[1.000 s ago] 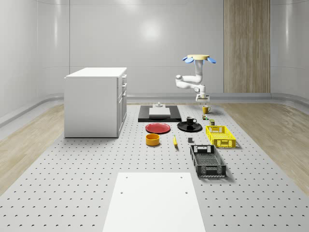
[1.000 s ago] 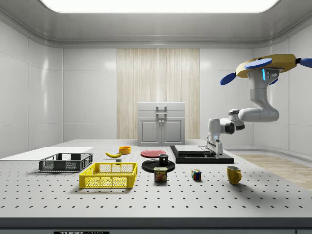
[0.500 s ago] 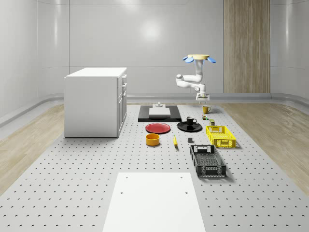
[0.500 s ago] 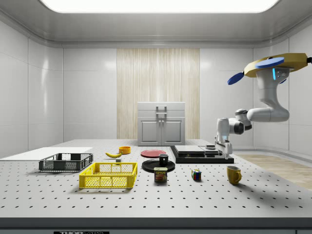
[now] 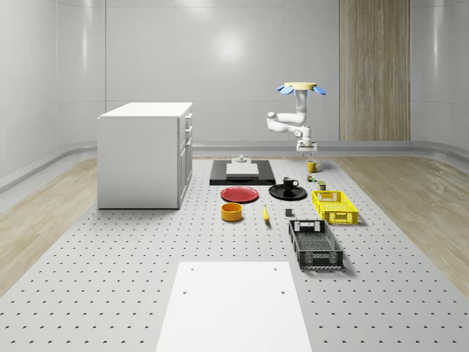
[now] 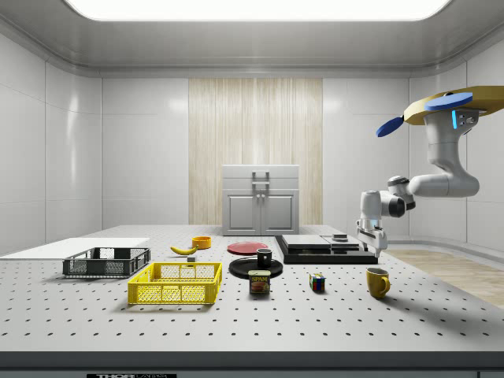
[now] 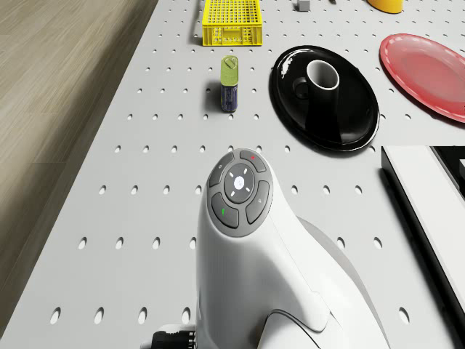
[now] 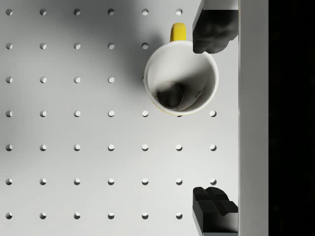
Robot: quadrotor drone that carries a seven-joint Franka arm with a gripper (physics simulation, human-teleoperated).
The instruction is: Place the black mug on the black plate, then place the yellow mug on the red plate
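I hover over the far end of the table (image 5: 110,293), and my gripper (image 8: 214,118) hangs wide open above the yellow mug (image 8: 180,77). There is bare table all round the mug, so I have room there. The flat black base (image 6: 327,256) lies well clear of the mug and blocks no side. The little cube (image 6: 316,282) and the can (image 6: 259,282) stand well apart from the mug.

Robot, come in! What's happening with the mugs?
Gripper open, above yellow mug, drone hovering. Black mug on black plate. Nothing blocking.
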